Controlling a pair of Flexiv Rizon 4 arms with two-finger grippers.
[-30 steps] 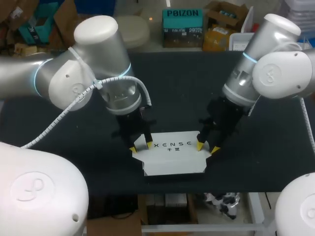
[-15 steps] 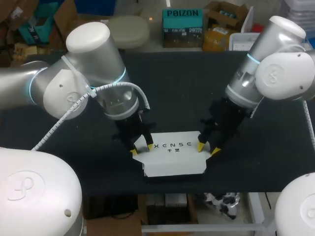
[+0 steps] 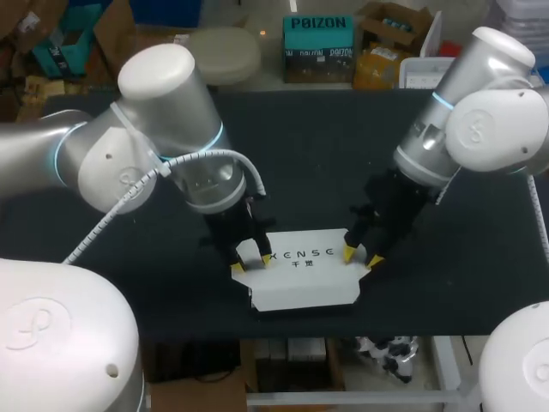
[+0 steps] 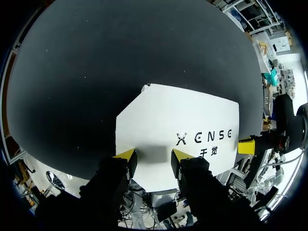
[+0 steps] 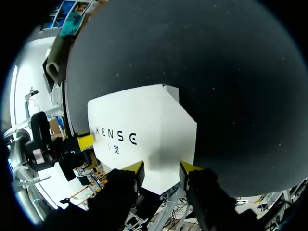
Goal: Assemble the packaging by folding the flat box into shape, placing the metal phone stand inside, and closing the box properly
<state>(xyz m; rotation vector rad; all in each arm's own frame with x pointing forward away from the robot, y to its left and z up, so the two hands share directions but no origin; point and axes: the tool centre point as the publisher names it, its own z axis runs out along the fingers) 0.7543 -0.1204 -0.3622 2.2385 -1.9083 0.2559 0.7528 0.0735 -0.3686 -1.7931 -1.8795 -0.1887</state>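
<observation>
The white box (image 3: 304,279) lies with its printed panel facing up, so its inside is hidden, and I cannot tell from any view whether its end flaps are tucked in or loose. It sits on the black table (image 3: 326,146), about midway between left and right and close to the near edge. The left gripper (image 3: 250,262) stands at the box's left end, its fingers spread, with a bit of white card rising between them. Whether the tips press that card or only rest by it is hard to make out. The right gripper (image 3: 361,259) stands at the box's right end, fingers likewise spread, tips down at the card's edge. In each wrist view the dark finger bodies cover the box edge closest to them. Counted: one box, two grippers, and four yellow tips in the head view. Each wrist view shows its own two tips plus one tip of the other arm's gripper at the box's opposite end.
</observation>
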